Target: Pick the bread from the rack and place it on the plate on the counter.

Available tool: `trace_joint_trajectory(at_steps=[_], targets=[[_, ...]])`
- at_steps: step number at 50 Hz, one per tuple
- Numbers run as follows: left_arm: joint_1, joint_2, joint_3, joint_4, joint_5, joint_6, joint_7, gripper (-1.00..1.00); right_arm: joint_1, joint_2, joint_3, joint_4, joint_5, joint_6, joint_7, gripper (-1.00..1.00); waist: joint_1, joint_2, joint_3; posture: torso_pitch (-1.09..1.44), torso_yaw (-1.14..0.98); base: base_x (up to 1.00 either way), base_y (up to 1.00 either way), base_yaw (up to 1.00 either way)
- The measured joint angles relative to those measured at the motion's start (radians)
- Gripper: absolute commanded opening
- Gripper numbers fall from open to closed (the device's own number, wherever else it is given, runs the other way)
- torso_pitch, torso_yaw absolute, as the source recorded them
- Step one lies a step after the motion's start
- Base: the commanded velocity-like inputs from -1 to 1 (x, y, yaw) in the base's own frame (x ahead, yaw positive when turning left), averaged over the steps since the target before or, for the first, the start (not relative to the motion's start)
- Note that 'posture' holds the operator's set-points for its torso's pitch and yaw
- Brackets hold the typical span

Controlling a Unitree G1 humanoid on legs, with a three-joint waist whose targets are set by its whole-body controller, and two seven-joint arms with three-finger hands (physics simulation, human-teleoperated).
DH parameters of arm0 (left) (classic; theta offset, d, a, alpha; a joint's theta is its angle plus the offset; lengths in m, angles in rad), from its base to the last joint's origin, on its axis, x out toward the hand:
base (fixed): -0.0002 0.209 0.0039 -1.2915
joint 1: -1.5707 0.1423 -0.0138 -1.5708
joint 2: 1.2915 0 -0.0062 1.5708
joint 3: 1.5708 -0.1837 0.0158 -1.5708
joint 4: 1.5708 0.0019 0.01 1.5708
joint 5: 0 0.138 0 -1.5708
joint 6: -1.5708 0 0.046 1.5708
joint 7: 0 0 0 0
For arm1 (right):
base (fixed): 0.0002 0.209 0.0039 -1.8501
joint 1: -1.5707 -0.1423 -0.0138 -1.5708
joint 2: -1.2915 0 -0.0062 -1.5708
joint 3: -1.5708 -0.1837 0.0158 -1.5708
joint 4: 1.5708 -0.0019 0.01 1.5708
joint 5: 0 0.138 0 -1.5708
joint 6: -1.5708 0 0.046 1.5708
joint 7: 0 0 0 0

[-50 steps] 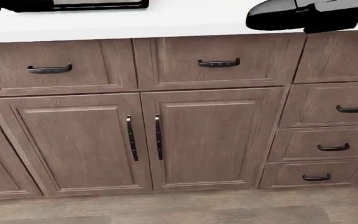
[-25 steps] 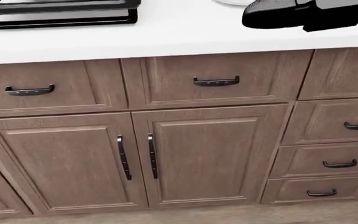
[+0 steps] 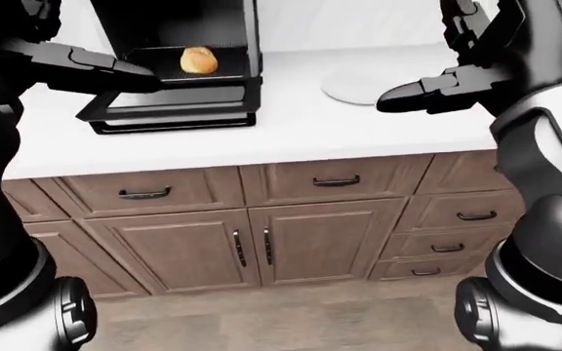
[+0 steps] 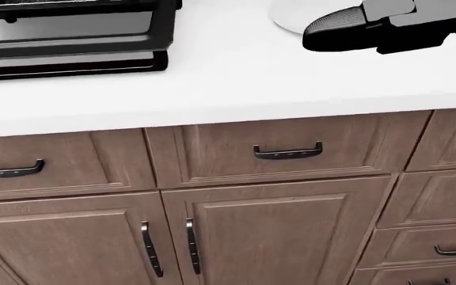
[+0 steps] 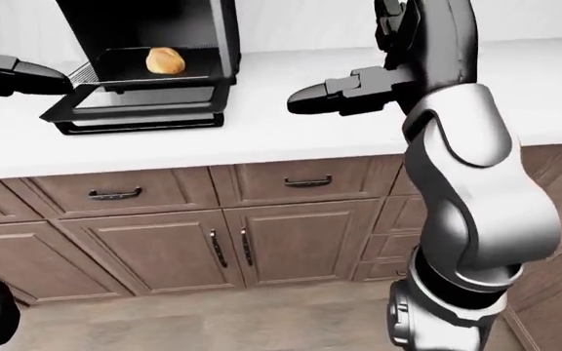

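The bread (image 3: 199,60), a small golden roll, lies on the rack (image 3: 179,71) inside a black toaster oven (image 3: 179,29) on the counter, at the top left of the left-eye view. The white plate (image 3: 352,85) lies on the counter to the oven's right. My left hand (image 3: 142,75) is open and empty, stretched out over the oven's lowered door, left of the bread and apart from it. My right hand (image 3: 394,98) is open and empty, held above the plate's right edge. The head view shows the plate's rim (image 4: 287,19) and my right hand (image 4: 331,29).
The white counter (image 3: 291,135) runs across the view above brown wooden drawers (image 3: 335,180) and cabinet doors (image 3: 188,248). The oven's lowered door (image 4: 70,35) sticks out toward the counter's edge. Wood floor (image 3: 291,322) lies below.
The head view has swung upward: cabinets and counter slid down the picture, and more of the counter, the oven door and the plate's rim came in. My right hand stays at the top right.
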Motion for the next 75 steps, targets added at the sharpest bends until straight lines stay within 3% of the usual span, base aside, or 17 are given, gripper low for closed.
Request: trace_joint_trajectory(at_steps=[3,9,12,17,20,23,26,33,36,40,44,47,51,57,61,66,75], targets=[[-0.008,0.006,0.018,-0.015,0.010,-0.006,0.001,1.00,-0.005,0.002,-0.003,-0.025,0.002,-0.009,0.001,1.00,-0.004,0.022,-0.005,0.00,0.00,0.38,0.29,0.00],[-0.002,0.008,0.022,-0.030,0.018,-0.027,-0.005,1.00,-0.004,0.003,-0.011,-0.026,-0.002,-0.019,-0.006,1.00,-0.008,0.109,-0.005,0.00,0.00,0.38,0.09,0.23],[0.028,0.002,0.028,-0.002,0.026,-0.011,-0.004,1.00,0.018,0.012,0.016,-0.020,0.004,-0.003,0.000,1.00,0.012,0.097,0.017,0.00,0.00,0.38,0.00,0.47],[0.015,0.015,0.047,-0.012,0.042,-0.004,0.000,1.00,0.005,0.005,0.025,-0.027,-0.009,-0.008,0.012,1.00,0.015,0.067,-0.018,0.00,0.00,0.11,0.00,0.05],[0.003,0.021,0.044,-0.026,0.044,-0.018,-0.003,1.00,0.001,0.016,0.007,-0.035,-0.017,-0.024,0.009,1.00,0.011,0.049,0.016,0.00,0.00,0.00,0.00,0.00],[0.001,0.018,0.033,-0.018,0.042,-0.015,-0.009,1.00,0.002,0.016,0.011,-0.020,-0.020,-0.023,0.004,1.00,0.006,0.002,0.022,0.00,0.00,0.00,0.00,0.00],[0.019,0.001,0.012,-0.011,0.036,-0.002,-0.017,1.00,0.018,0.019,0.012,-0.003,-0.027,-0.014,0.000,1.00,-0.006,0.032,0.032,0.00,0.00,0.00,0.00,0.00],[-0.001,0.004,0.009,-0.017,0.039,-0.011,-0.027,1.00,-0.002,0.015,0.002,-0.004,-0.034,-0.013,-0.002,1.00,-0.016,0.031,0.028,0.00,0.00,0.00,0.00,0.00],[0.001,0.009,0.018,-0.019,0.048,-0.015,-0.026,1.00,-0.006,0.016,0.007,-0.008,-0.033,-0.024,0.000,1.00,-0.008,0.053,0.028,0.00,0.00,0.00,0.00,0.00],[0.008,0.015,0.033,-0.020,0.062,-0.008,-0.024,1.00,0.002,0.031,0.014,-0.015,-0.020,-0.020,0.004,1.00,-0.004,0.035,0.008,0.00,0.00,0.00,-0.04,0.00],[0.025,0.014,0.035,-0.017,0.067,0.005,-0.026,1.00,0.009,0.032,0.020,-0.013,0.001,-0.014,0.004,1.00,0.001,0.094,-0.016,0.00,0.00,0.05,-0.38,0.00],[0.013,0.017,0.033,-0.027,0.069,-0.007,-0.029,1.00,0.006,0.027,0.003,-0.020,0.008,-0.021,-0.002,1.00,-0.006,0.108,-0.023,0.00,0.00,0.12,-0.70,0.00],[0.022,0.021,0.038,-0.042,0.073,-0.016,-0.034,1.00,0.011,0.022,0.001,-0.036,0.011,-0.031,-0.011,1.00,-0.006,0.092,-0.013,0.00,0.00,0.13,-0.59,0.00],[0.016,0.020,0.034,-0.032,0.086,-0.003,-0.039,1.00,0.017,0.021,0.025,-0.038,0.008,-0.043,-0.016,1.00,0.014,-0.019,0.005,0.00,0.00,0.04,-0.11,0.00],[0.029,0.002,-0.002,-0.033,0.075,0.003,-0.057,1.00,0.030,0.019,0.004,-0.010,-0.006,-0.009,-0.017,1.00,0.002,0.020,0.048,0.00,0.00,0.00,0.00,0.00],[0.024,0.017,0.015,-0.035,0.081,0.003,-0.067,1.00,0.006,0.025,0.006,-0.007,-0.009,-0.002,-0.021,1.00,-0.006,0.074,0.029,0.00,0.00,0.00,0.00,0.00],[0.030,-0.009,0.059,-0.066,0.090,0.035,-0.042,1.00,0.007,0.032,0.021,-0.016,-0.014,-0.025,-0.010,1.00,0.000,0.038,0.002,0.00,0.00,0.00,0.00,0.00]])
